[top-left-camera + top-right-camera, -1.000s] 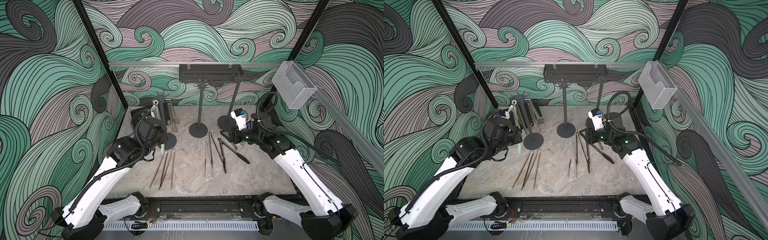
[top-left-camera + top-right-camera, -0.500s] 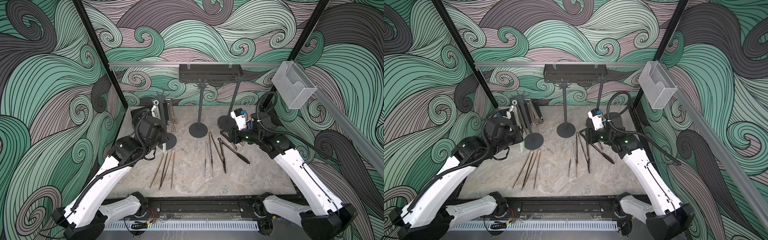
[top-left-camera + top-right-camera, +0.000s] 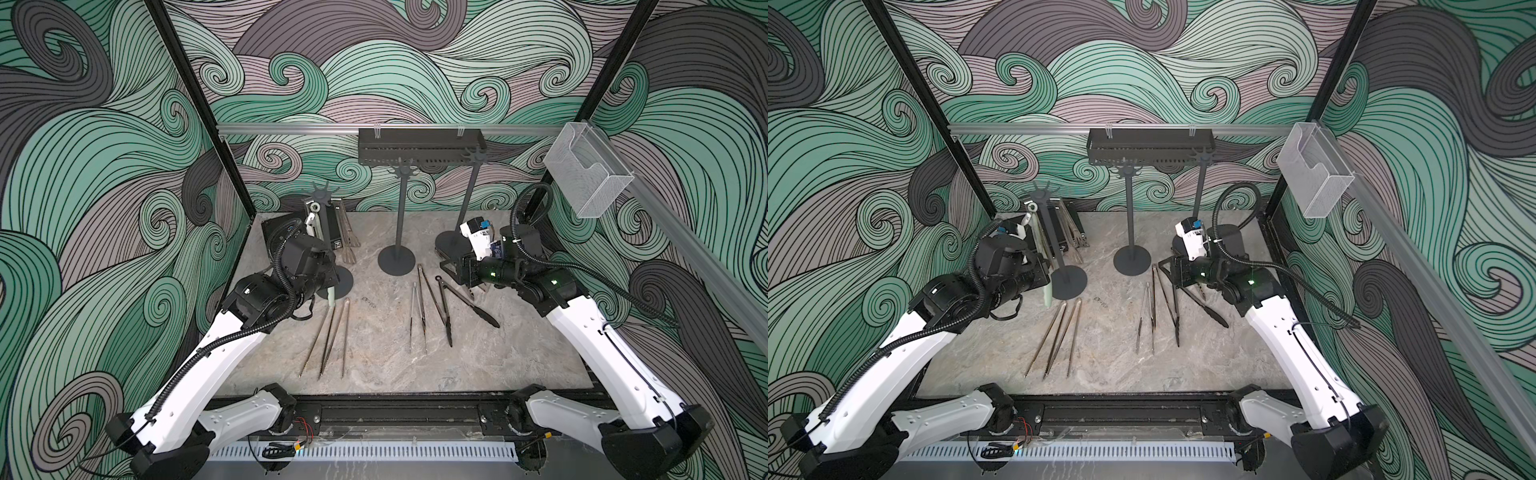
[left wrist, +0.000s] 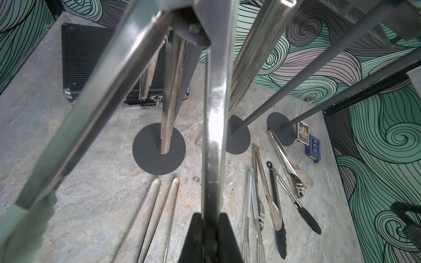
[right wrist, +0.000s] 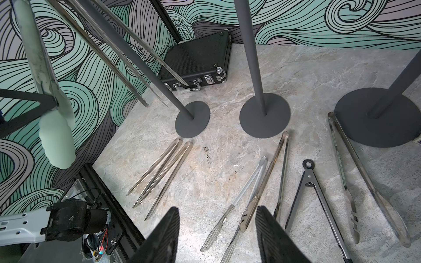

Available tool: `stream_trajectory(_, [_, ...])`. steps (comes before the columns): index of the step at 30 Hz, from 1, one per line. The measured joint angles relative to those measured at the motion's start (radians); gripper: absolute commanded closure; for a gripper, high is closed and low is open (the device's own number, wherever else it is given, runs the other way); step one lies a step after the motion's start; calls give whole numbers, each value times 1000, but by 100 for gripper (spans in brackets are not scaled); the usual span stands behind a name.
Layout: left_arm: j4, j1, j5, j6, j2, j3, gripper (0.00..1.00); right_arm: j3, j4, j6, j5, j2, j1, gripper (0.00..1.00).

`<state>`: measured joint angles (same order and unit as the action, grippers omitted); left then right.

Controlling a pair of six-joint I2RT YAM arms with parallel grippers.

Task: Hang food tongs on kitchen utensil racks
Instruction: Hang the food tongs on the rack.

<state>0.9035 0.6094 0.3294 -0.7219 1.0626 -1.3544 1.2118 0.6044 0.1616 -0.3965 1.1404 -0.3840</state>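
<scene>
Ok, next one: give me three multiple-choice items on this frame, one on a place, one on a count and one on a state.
1. Where does the black case lie?
A. In the far left corner of the table, behind a rack
B. At the table's front edge
C. In the mesh basket

2. How many utensil racks stand on the table?
A. Two
B. Three
C. Five

3. What state is the right tool in?
A. Shut on black-tipped tongs
B. Open, holding nothing
C. Shut on a rack pole

Key:
1 A: the case sits in the far corner on the left, beyond the nearest rack.
2 B: three of them show side by side in the right wrist view.
3 B: its jaws stand apart, with only tongs lying on the table below.
</scene>
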Motion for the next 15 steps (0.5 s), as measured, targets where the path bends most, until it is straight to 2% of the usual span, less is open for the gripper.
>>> stream_trajectory(8, [-37, -14, -2, 5, 2, 31, 99, 0, 0, 0, -1, 0, 0, 44])
stream_trajectory(13, [-57, -27, -12, 16, 17, 37, 84, 0, 0, 0, -1, 0, 0, 44])
stream_trajectory(15, [-68, -34, -19, 21, 23, 42, 82, 0, 0, 0, -1, 0, 0, 44])
